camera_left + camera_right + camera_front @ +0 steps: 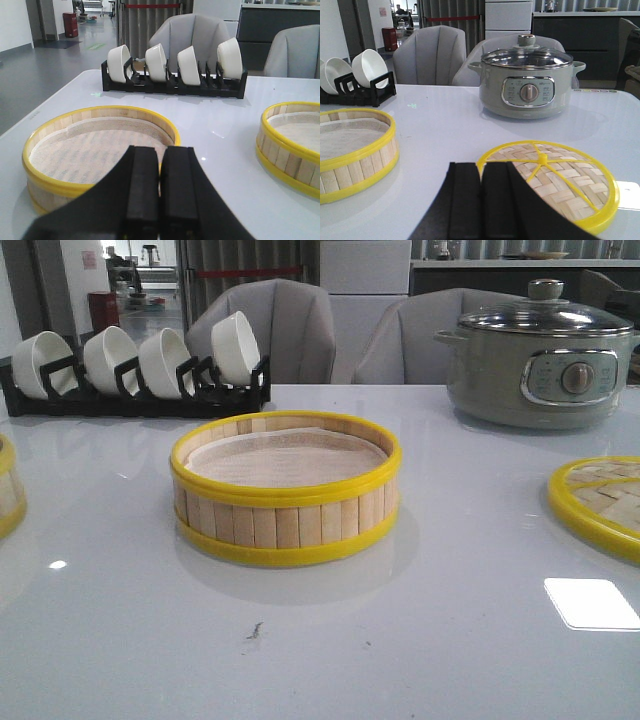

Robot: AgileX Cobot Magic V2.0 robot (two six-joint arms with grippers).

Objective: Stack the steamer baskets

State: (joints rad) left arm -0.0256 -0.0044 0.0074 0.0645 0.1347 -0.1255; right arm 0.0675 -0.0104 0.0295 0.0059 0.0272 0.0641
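One steamer basket (286, 490) with bamboo slat walls and yellow rims sits in the middle of the table; it also shows in the left wrist view (292, 145) and the right wrist view (352, 150). A second steamer basket (95, 150) sits at the table's left, only its edge showing in the front view (8, 495). My left gripper (160, 165) is shut and empty, just short of the second basket's near rim. My right gripper (481, 180) is shut and empty, beside the woven lid (560, 180). Neither gripper shows in the front view.
A flat woven bamboo lid (600, 502) with yellow rim lies at the right. A grey-green electric pot (540, 360) with glass lid stands at the back right. A black rack (140, 395) with several white bowls stands at the back left. Grey chairs stand behind the table.
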